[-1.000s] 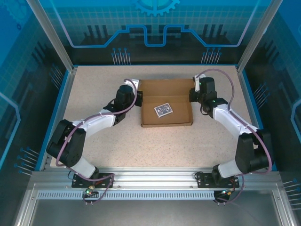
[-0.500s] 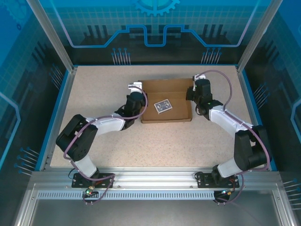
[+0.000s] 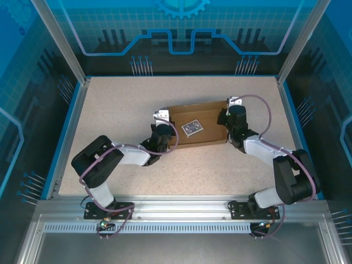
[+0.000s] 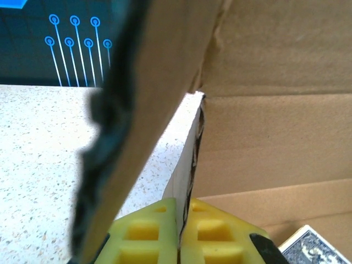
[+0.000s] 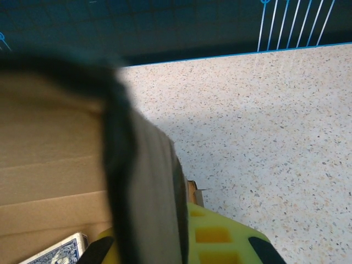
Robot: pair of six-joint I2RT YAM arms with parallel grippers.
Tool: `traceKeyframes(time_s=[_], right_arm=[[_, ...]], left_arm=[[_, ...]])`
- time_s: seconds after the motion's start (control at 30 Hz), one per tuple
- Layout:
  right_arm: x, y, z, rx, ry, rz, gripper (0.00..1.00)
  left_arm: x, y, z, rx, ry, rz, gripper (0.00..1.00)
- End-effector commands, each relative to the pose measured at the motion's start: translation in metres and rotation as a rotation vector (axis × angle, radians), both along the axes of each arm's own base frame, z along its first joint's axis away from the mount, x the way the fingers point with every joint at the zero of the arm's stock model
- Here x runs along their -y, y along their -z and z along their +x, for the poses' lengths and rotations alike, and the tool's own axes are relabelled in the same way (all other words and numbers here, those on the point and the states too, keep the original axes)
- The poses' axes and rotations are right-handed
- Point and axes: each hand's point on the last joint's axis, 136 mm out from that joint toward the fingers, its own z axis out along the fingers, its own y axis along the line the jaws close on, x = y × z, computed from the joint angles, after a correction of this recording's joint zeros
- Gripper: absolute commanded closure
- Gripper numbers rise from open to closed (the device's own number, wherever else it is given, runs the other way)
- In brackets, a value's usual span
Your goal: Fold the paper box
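On the speckled table [image 3: 121, 104], a little back from the middle, lies the paper box [image 3: 209, 115], a shallow brown cardboard tray with its open side up and its long edges running left to right, turned slightly so that its right end sits further back. The left arm reaches in from the near left, and the left gripper [image 3: 165, 122] meets the box at its left end wall. In the left wrist view, that gripper's yellow pads [image 4: 144, 236] are pressed together on the thin upright cardboard edge, which stands straight up between them. It is clenched on the box's left wall. A larger flap, blurred and close to the lens, leans across the left of that view, and the box floor spreads out to the right.

A small blue-and-white card pack [image 3: 191, 127] lies flat on the box floor, left of centre, nearer the left gripper than the right.

At the box's right end, the right gripper [image 3: 224, 116] comes in from the near right and sits on the right wall. In the right wrist view a blurred cardboard wall rises from beside a yellow pad [image 5: 217, 236], with the box interior to the left and bare table to the right. This gripper is also clamped tight on the box wall.
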Motion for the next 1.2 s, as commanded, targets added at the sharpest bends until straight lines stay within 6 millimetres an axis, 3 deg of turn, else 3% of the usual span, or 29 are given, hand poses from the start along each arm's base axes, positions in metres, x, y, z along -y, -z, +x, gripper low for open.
traceKeyframes(time_s=[0.0, 0.3, 0.47, 0.97, 1.17], right_arm=[[-0.007, 0.014, -0.016, -0.016, -0.046, -0.021, 1.00], [0.003, 0.034, -0.039, -0.040, -0.047, -0.023, 1.00], [0.008, 0.038, -0.050, -0.025, -0.020, -0.017, 1.00], [0.008, 0.040, -0.056, -0.018, -0.020, -0.025, 1.00], [0.007, 0.036, -0.055, -0.012, -0.021, -0.029, 1.00]], left_arm=[[0.010, 0.009, -0.013, 0.027, 0.041, 0.007, 0.91], [0.003, 0.030, -0.033, 0.013, 0.065, 0.042, 0.82], [0.002, 0.030, -0.037, 0.008, 0.079, 0.028, 0.75], [-0.003, 0.000, -0.057, -0.001, 0.144, -0.055, 0.42], [-0.004, -0.037, -0.076, -0.034, 0.230, -0.091, 0.38]])
